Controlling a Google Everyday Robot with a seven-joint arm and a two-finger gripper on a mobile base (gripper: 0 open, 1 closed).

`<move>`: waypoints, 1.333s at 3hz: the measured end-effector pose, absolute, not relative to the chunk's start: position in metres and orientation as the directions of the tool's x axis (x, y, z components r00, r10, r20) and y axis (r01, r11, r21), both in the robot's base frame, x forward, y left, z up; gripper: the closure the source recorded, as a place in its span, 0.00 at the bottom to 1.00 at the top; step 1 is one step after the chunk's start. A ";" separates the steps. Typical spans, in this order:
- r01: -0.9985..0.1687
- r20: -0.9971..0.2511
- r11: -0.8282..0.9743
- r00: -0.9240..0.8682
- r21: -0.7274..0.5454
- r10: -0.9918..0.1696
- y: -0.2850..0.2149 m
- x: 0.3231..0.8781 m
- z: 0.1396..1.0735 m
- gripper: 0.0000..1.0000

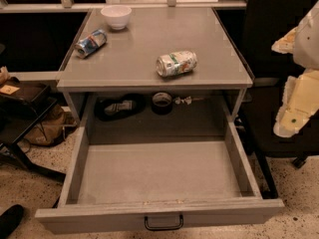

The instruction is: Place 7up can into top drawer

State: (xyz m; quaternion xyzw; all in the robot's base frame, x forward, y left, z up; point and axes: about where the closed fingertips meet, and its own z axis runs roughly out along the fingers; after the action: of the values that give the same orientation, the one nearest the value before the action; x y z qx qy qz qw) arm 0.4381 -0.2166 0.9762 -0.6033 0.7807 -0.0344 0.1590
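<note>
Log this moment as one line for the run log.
7up can: lying on its side on tabletop | top drawer: open | claw: right edge, apart from can

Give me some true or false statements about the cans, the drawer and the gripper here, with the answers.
1. The 7up can lies on its side on the tabletop. True.
2. The top drawer is shut. False: it is pulled out and open.
3. The gripper holds the 7up can. False: it is at the right edge of the view, apart from the can.
4. A white bowl stands at the back of the tabletop. True.
5. The blue-and-silver can is inside the drawer. False: it lies on the tabletop, left of the 7up can.
</note>
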 end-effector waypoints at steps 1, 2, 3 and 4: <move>-0.931 -0.207 0.270 -0.221 -0.246 -0.953 -0.217 0.438 0.976 0.00; -0.935 -0.210 0.254 -0.205 -0.247 -0.956 -0.209 0.454 0.972 0.00; -0.941 -0.206 0.221 -0.170 -0.256 -0.964 -0.194 0.507 0.961 0.00; -0.948 -0.203 0.180 -0.128 -0.263 -0.971 -0.181 0.565 0.948 0.00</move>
State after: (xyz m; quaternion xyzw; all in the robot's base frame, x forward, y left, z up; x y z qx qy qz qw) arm 0.5647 -0.1806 0.9481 -0.6393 0.7503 -0.0347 0.1646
